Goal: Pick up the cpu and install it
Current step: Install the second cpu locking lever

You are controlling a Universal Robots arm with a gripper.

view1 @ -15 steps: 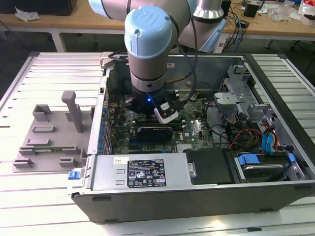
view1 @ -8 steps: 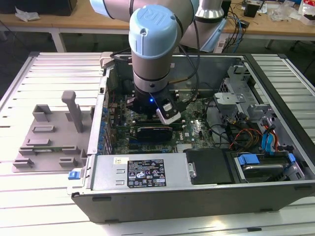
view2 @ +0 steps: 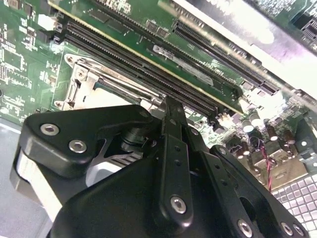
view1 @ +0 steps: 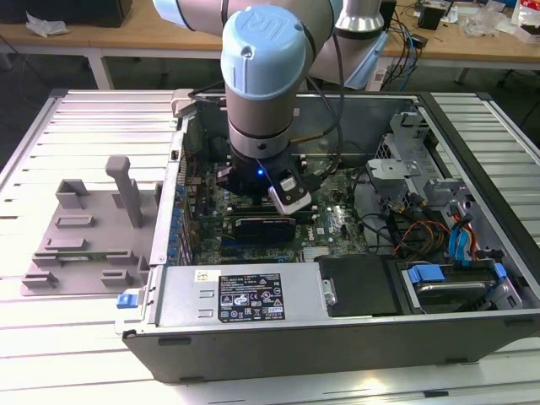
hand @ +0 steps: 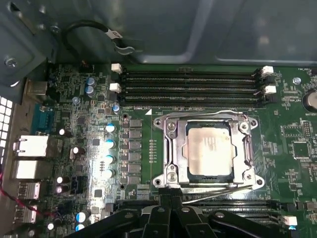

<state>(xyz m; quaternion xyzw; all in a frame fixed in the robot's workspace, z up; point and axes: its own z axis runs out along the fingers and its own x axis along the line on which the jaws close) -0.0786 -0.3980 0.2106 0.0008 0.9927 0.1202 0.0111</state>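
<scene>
Here, left to right:
Tray: a grey plastic tray point(view1: 80, 245) lies on the slatted surface point(view1: 51, 152), at the exterior view's left, beside the open computer case point(view1: 337, 337).
Arm: it reaches down into the case, over the green board point(hand: 99, 124).
Gripper: the gripper point(view2: 171, 106) hangs just above the board; its fingers meet at the tip with nothing between them.
Cpu: the cpu point(hand: 209, 150) sits in its metal socket frame point(hand: 171, 148) on the board, silver top showing, apart from the gripper.
Memory slots: black slots point(hand: 190, 84) run just beside the socket.
</scene>
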